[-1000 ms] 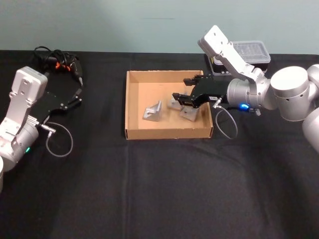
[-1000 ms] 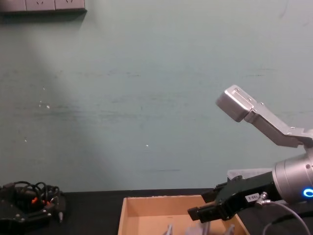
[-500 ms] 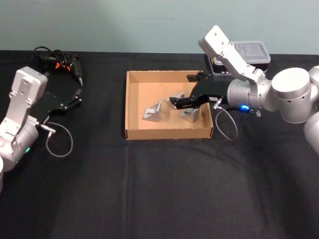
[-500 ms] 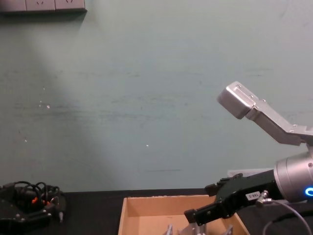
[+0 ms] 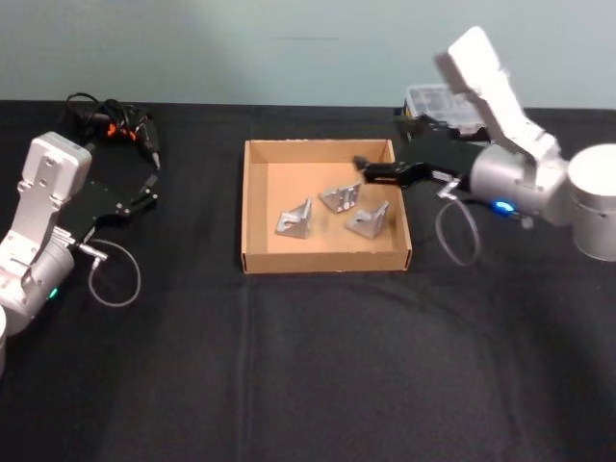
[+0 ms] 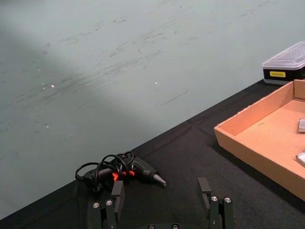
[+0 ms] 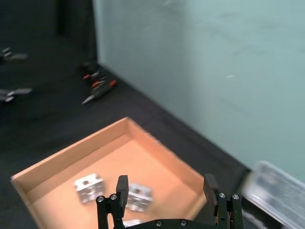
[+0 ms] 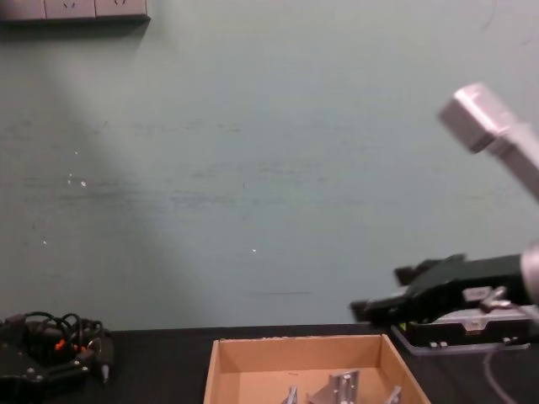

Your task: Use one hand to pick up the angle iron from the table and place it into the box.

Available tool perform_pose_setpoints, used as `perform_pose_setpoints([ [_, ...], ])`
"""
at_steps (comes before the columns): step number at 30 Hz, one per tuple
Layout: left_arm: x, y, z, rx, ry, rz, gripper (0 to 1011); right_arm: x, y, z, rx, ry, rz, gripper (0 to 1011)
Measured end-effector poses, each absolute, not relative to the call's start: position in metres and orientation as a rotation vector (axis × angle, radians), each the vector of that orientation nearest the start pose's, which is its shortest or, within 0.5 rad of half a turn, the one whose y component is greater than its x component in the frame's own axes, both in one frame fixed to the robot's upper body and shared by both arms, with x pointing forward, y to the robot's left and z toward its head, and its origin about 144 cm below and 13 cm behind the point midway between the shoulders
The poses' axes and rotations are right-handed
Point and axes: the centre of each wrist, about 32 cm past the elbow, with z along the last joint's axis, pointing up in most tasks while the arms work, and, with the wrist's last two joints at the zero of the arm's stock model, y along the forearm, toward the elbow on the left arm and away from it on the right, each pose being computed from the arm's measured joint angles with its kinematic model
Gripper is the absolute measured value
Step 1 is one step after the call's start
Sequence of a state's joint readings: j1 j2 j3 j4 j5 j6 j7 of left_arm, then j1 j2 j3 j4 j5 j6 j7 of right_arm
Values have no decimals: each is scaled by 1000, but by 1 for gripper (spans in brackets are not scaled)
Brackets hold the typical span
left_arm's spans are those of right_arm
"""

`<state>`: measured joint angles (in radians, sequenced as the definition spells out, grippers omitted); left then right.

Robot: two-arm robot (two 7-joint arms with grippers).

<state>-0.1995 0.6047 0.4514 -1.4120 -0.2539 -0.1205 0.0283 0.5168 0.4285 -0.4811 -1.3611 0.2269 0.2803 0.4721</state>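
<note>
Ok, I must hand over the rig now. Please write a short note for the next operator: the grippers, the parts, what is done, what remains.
Right gripper: open, empty, raised over the far right corner of the box.
Left gripper: open, empty, parked at the table's left side near a corded tool.
Three angle irons lie in the box: left, middle, right.
Done: placing. I see no angle iron on the table.
Left: retract the right arm.

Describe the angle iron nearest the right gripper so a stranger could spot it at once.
Find the tan cardboard box mid-table. Three silver angle irons lie inside; take the middle angle iron, just below the right gripper, whose jaws are open. It lies farthest back of the three, between the left-hand one and the right-hand one.
</note>
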Motion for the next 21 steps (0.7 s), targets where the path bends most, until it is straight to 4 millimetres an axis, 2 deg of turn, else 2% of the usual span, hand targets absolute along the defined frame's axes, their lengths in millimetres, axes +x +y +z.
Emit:
perform_pose_setpoints([
  [7,489,310,1140,304,-285,1248,1000,537,-274,1234,-293,-104,-1031,1004],
  [14,489,310,1140,304,-285,1248,1000,502,-306,1213,-257,-56,-1234,1004],
  [21,489,310,1140,305,-285,1248,1000,486,-316,1198,-260,-14,-1301,1004],
])
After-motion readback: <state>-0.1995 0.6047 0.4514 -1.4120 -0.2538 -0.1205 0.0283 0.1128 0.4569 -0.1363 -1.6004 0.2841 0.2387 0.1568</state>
